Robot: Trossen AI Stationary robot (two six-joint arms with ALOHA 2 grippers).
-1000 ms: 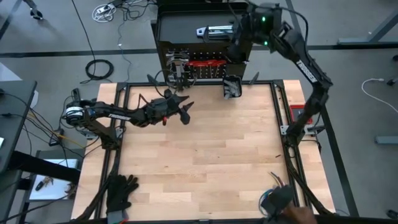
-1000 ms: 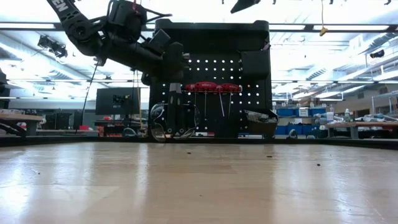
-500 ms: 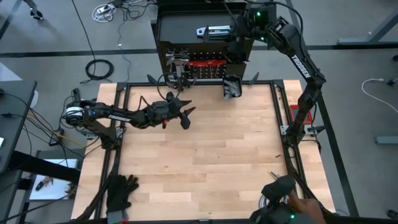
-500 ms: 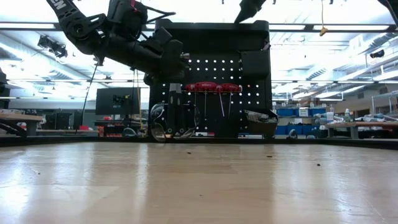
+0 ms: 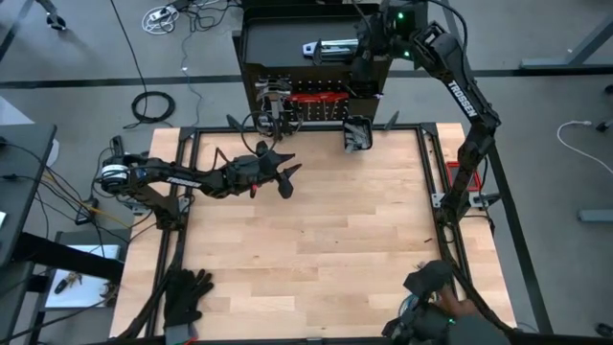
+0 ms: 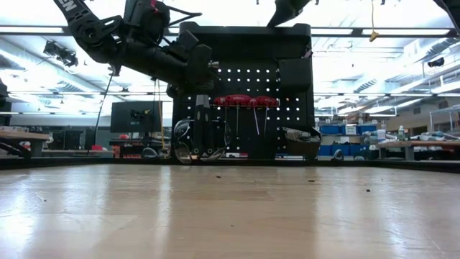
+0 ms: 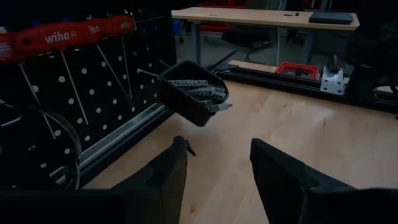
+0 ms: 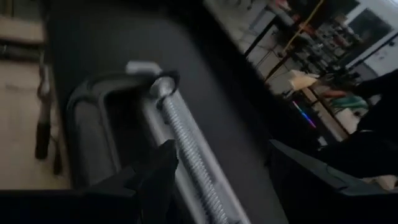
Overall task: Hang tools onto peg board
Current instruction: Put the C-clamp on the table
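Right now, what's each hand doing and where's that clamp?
Right hand open, above the C-clamp on top of the peg board. Left hand open, empty, near the small bin. Nothing in the way.

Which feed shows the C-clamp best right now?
The right wrist view: the C-clamp fills it, grey frame and threaded screw plain, lying on the peg board's top. The high view shows it small beside the right gripper. The low and left wrist views miss it.

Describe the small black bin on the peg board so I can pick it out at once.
Find the upright black peg board at the table's far edge. Low at its right end hangs the small black bin, open-topped and holding grey metal pieces. Unlike the hanging red-handled tools beside it, it is a box.
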